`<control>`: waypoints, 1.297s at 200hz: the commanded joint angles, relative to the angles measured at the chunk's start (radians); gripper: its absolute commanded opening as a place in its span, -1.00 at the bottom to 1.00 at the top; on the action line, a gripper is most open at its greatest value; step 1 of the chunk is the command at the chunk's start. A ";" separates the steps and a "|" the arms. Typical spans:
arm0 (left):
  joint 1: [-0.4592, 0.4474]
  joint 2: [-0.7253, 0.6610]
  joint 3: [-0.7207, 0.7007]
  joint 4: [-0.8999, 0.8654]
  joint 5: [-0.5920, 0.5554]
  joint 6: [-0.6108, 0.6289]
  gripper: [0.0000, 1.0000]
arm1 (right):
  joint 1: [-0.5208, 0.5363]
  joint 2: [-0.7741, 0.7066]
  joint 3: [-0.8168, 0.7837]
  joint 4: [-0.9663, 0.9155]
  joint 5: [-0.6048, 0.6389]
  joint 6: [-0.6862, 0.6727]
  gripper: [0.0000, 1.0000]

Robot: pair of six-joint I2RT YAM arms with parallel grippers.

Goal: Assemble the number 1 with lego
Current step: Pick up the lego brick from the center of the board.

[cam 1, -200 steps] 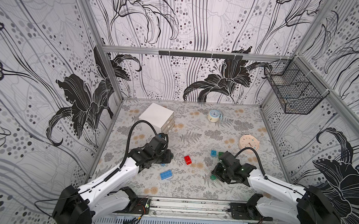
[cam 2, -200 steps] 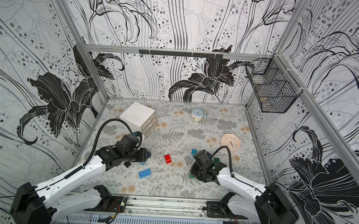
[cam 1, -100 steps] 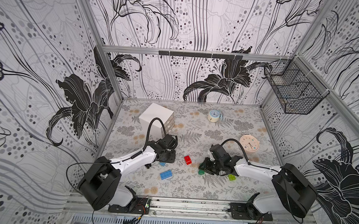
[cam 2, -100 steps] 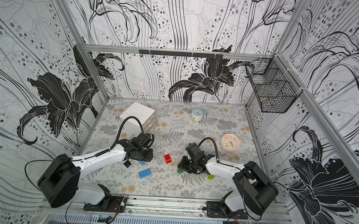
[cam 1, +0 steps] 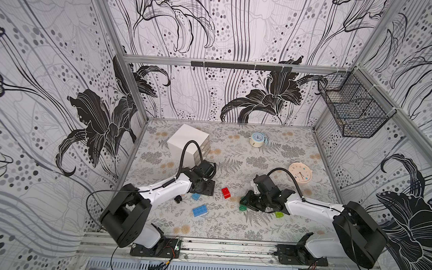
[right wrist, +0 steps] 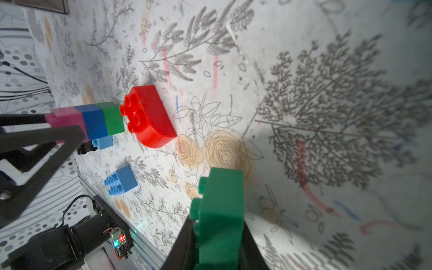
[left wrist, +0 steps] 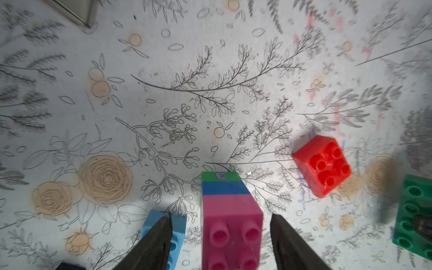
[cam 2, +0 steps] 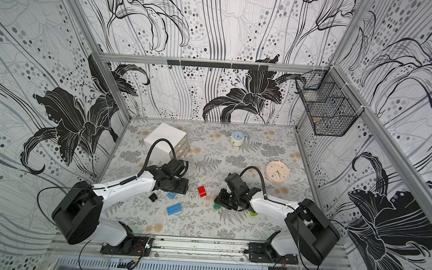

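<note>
On table [cam 1: 230, 226], red lego brick [cam 1: 226, 192], wire basket [cam 1: 352, 115] contents unclear

The stack [left wrist: 230, 210] ran pink, then blue, then green, with a purple mark on the green. My left fingers [left wrist: 154, 243] were black. Loose pieces: a red brick [left wrist: 321, 164], a light blue brick [left wrist: 178, 225], a blue oblong brick [cam 1: 200, 211], a lime brick [cam 1: 279, 214] and a small black brick [cam 1: 178, 199]; my right gripper held a plain dark green brick [right wrist: 219, 210]. The table [left wrist: 70, 105] was pale grey, printed with grey ferns and tan roses. The walls [cam 1: 60, 54] were white with black lilies and grey dots.
</note>
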 commanded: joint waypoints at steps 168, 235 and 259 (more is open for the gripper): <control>-0.205 -0.094 -0.009 0.424 0.329 -0.161 0.40 | 0.000 -0.197 0.090 0.227 -0.011 0.190 -1.00; -0.204 -0.027 0.040 0.471 0.255 -0.157 -0.15 | 0.001 -0.195 0.076 0.261 -0.031 0.207 -1.00; -0.204 -0.042 0.036 0.481 0.223 -0.128 -0.46 | 0.001 -0.196 0.070 0.253 -0.028 0.204 -1.00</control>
